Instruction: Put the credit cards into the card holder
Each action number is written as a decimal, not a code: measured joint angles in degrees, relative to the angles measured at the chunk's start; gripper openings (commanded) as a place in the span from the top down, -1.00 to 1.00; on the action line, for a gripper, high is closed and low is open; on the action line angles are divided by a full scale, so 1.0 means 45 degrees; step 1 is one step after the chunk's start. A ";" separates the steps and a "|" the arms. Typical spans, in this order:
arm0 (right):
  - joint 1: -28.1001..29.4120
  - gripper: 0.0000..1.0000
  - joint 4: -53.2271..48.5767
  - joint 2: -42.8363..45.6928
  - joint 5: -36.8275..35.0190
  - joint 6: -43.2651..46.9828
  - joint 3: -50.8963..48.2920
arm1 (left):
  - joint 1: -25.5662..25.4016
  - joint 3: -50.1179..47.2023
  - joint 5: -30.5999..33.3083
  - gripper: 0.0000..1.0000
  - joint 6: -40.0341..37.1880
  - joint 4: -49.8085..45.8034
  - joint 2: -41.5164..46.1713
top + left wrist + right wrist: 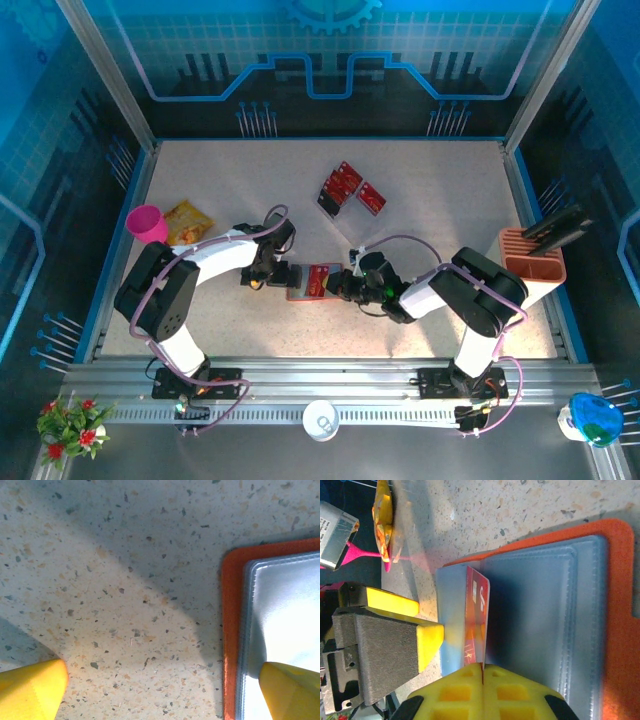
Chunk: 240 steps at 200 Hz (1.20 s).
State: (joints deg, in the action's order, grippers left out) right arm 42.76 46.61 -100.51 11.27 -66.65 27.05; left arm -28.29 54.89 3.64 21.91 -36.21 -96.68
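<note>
Right gripper [483, 672] is clamped on a red credit card [477, 612]. Its yellow fingers are pressed together with the card standing on edge between them, right over the grey pocket of the card holder [545, 610]. The right wrist view gives that edge-on detail. From the top camera the right gripper's card is just a small red patch on the open card holder [312, 281].

Left gripper [160, 695] is spread wide apart. In its own wrist view one yellow fingertip [30, 692] is over bare surface and the other is over the holder's shiny pocket. Can't tell if that one actually touches. From above, the left gripper [266, 277] sits at the holder's left edge, facing the right one across it.

Further out, the loose credit cards [350, 188] lie close together toward the back middle of the surface [440, 200], well apart from the holder. A pink cup [147, 222] and a yellow snack bag [188, 222] sit by the left edge, and an orange slotted rack [535, 262] is at the right edge. Blue panels with a circuit-style print and a metal frame wall it all in.

The surface is pale and speckled like stone. The holder has an orange-red outer with rounded corners and stitched grey pockets, and the cards are glossy.
</note>
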 measured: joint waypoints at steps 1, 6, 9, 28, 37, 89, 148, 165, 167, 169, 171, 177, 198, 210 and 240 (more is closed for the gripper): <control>0.0000 1.00 -0.0029 0.0005 0.0010 0.0000 0.0010 | 0.0000 0.0000 0.0000 -0.99 0.0000 0.0000 0.0000; 0.0000 1.00 -0.0121 0.0024 0.0029 0.0005 0.0049 | 0.0000 0.0000 0.0000 -0.99 0.0000 0.0000 0.0000; 0.0000 1.00 -0.0204 0.0039 0.0049 0.0005 0.0083 | 0.0000 0.0000 0.0000 -0.98 0.0000 0.0000 0.0000; -0.0005 1.00 -0.0690 0.0087 0.0189 0.0049 0.0296 | 0.0000 -0.0015 0.0000 -0.99 0.0000 0.0010 0.0005; -0.0005 1.00 -0.0918 0.0087 0.0277 0.0053 0.0408 | 0.0000 -0.0024 0.0000 -0.99 0.0000 0.0015 0.0015; -0.0034 1.00 -0.2375 -0.0034 0.0777 0.0194 0.1282 | 0.0000 -0.0097 0.0000 -0.99 0.0000 0.0102 0.0068; -0.0102 0.82 -0.4658 -0.0942 0.1851 0.0957 0.3298 | 0.0015 -0.0092 0.0000 -0.99 0.0005 0.0097 0.0068; -0.0180 0.48 -0.5659 -0.0957 0.2045 0.1467 0.3818 | 0.0015 -0.0083 -0.0015 -0.98 0.0024 0.0078 0.0092; -0.0180 0.44 -0.5722 -0.0952 0.2069 0.1477 0.3857 | 0.0015 -0.0078 -0.0019 -0.98 0.0024 0.0078 0.0097; -0.0185 0.41 -0.5872 -0.0947 0.2079 0.1462 0.3915 | 0.0015 -0.0068 -0.0029 -0.98 0.0039 0.0063 0.0102; -0.0189 0.38 -0.5965 -0.0928 0.2118 0.1598 0.3973 | 0.0015 -0.0063 -0.0044 -0.99 0.0044 0.0058 0.0107; -0.0214 0.31 -0.6271 -0.0845 0.2195 0.1763 0.4114 | 0.0019 -0.0053 -0.0063 -0.99 0.0049 0.0044 0.0117; -0.0389 0.22 -0.7601 -0.0223 0.2278 0.2409 0.4342 | 0.0117 0.0029 -0.0223 -0.99 0.0155 -0.0058 0.0170; -0.0602 0.22 -0.8544 0.0296 0.2273 0.2832 0.4381 | 0.0219 0.0102 -0.0359 -0.99 0.0316 -0.0155 0.0311; -0.0957 0.44 -1.0729 0.1103 0.2200 0.3842 0.5178 | 0.0583 0.0272 -0.0588 -0.99 0.0874 -0.0243 0.0845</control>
State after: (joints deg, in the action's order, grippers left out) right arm 38.46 -1.67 -95.55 21.17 -49.36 50.35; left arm -25.67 56.12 0.99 25.85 -37.30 -92.88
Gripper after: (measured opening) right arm 0.333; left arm 0.992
